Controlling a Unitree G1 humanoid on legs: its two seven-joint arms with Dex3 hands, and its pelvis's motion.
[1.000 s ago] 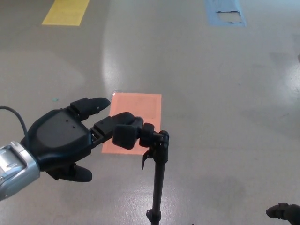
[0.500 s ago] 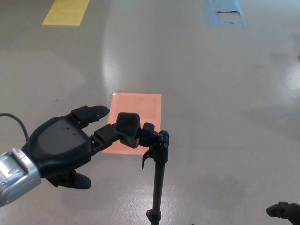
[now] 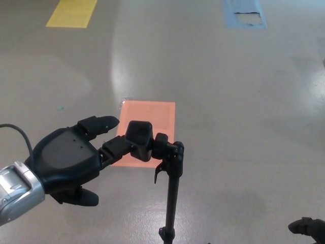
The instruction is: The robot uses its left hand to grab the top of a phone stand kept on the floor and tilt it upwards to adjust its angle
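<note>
Since a second ago, stand head tipped upward, hand barely shifted. Left hand (image 3: 68, 160) left of phone stand (image 3: 171, 190), fingers (image 3: 117, 146) touching stand head (image 3: 140, 140), not wrapped round it, upper finger spread apart. Stand upright on floor (image 3: 244, 101), just right of orange patch (image 3: 144, 129). Right hand (image 3: 307, 227) low, far right of stand; finger state unclear.

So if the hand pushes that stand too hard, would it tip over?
Probably fairly easily: the stand is a thin upright pole with its head at the top, so it looks top-heavy. Its base is out of view, so I can't judge its footing. The left hand touches only the head, high up, where a push has most leverage.
</note>
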